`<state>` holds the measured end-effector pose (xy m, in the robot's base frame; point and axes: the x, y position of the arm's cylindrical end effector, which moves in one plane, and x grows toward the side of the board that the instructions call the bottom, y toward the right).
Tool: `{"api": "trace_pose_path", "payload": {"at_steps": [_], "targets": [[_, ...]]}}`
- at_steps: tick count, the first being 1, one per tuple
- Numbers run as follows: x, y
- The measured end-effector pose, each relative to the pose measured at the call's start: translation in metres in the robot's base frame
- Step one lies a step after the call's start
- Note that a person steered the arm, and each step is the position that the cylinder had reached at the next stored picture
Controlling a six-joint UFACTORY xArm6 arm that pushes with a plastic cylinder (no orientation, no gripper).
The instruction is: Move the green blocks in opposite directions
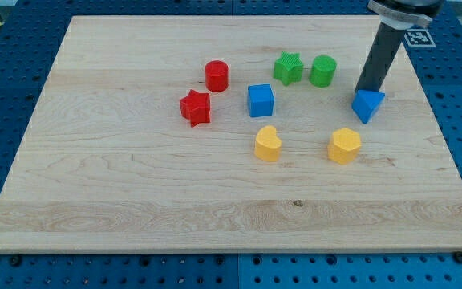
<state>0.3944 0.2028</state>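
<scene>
A green star (288, 67) and a green cylinder (323, 71) sit side by side near the view's top, right of centre, almost touching. My tip (365, 90) is at the end of the dark rod, to the right of the green cylinder and a little below it, right above the blue triangle block (367, 105). The tip is clear of the green cylinder by a small gap.
A red cylinder (216, 75), a red star (196, 107) and a blue cube (260, 100) lie left of the green blocks. A yellow heart (268, 144) and a yellow hexagon (344, 145) lie lower down. The wooden board (135, 201) ends at blue pegboard.
</scene>
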Motion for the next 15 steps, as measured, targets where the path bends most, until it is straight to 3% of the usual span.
{"api": "trace_pose_path", "payload": {"at_steps": [2,3,4,5,6,13,15], "targets": [[0.003,0.012],[0.003,0.049],[-0.028,0.051],[-0.066,0.028],[-0.077,-0.022],[-0.073,-0.115],[-0.072,-0.118]]}}
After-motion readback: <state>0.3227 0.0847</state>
